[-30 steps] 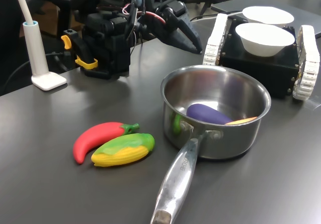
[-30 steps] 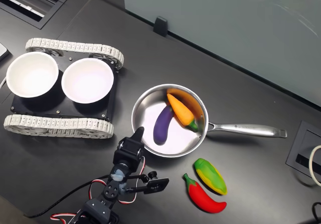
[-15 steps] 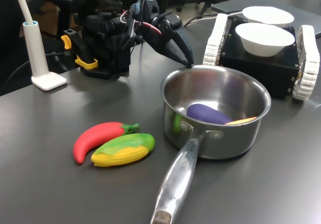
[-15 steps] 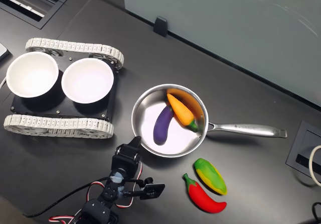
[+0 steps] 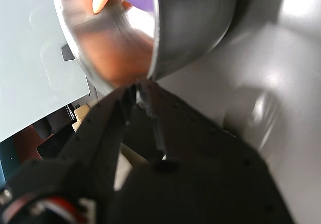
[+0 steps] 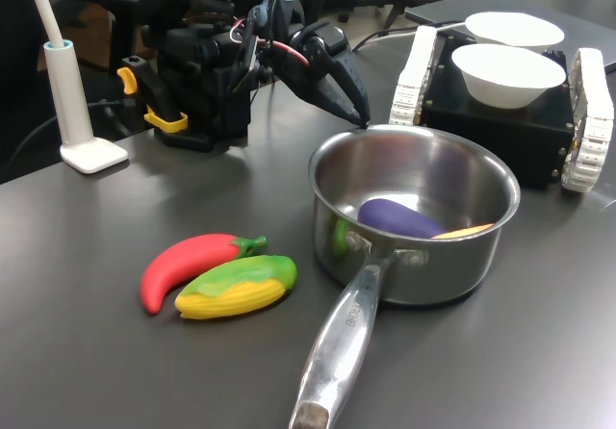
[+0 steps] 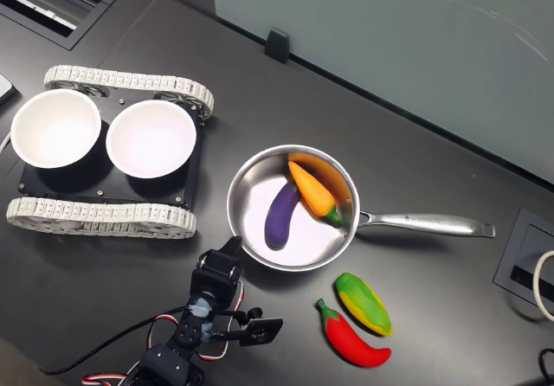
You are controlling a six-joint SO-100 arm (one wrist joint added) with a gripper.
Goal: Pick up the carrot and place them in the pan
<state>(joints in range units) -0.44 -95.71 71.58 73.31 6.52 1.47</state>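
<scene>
Orange and pointy, the carrot (image 7: 312, 188) lies inside the pan (image 7: 251, 178) beside a purple eggplant (image 7: 280, 215). The gripper (image 7: 232, 248) sits at the pan's 7 o'clock, just outside the rim, fingers seemingly pressed together, holding nothing.

In the first exterior view the pan's (image 6: 414, 213) wall hides most of the carrot (image 6: 465, 230)
</scene>
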